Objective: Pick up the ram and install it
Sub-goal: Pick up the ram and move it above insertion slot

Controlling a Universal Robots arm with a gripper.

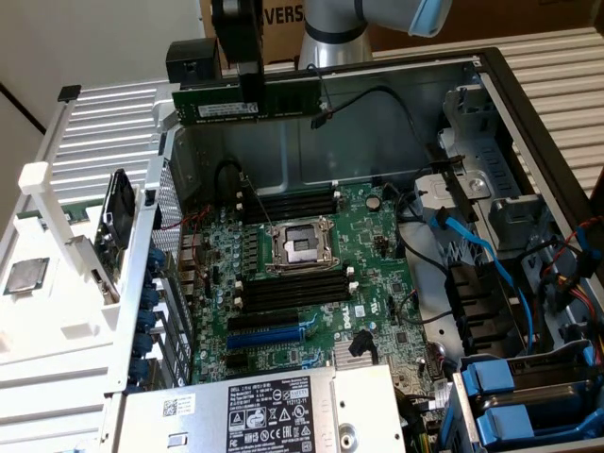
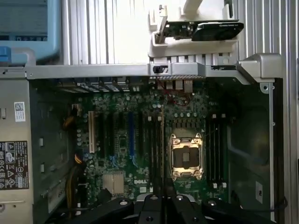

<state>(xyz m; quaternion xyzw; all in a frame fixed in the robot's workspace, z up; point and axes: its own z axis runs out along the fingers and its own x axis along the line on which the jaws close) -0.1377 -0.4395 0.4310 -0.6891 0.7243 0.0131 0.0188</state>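
Where the open computer case [image 1: 396, 123] comes nearest the exterior camera, a grey power supply [image 1: 274, 411] with a black-and-white label lies across it. Blue drive caddies [image 1: 514, 396] sit at the exterior view's right. Beyond the power supply the green motherboard [image 1: 377, 283] lies flat on the case floor. The metal-framed processor socket [image 1: 300, 243] is at its middle. One bank of long black memory slots [image 1: 288, 291] runs on the near side of the socket and another bank on the far side. Blue and black cables [image 1: 491, 264] trail across the bay at the exterior view's right.

Outside the case, at the exterior view's left, a white fixture [image 1: 57, 236] stands on the ridged metal tabletop [image 1: 104, 142]. A square silver-topped processor [image 1: 25, 276] lies beside the fixture, and a dark card [image 1: 115, 222] stands on edge against it.

Farther back and higher, the ram [image 1: 247, 102] hangs in the air over the far wall of the case. It is level, its long edge runs across the view and its pale label faces the camera. It is well apart from the slots and touches nothing on the board. The jaws are closed on the ram, pinching it near the middle of its length from above. In the wrist view the board lies straight below.

Behind the arm [image 1: 330, 33] stands a cardboard box [image 1: 283, 28].
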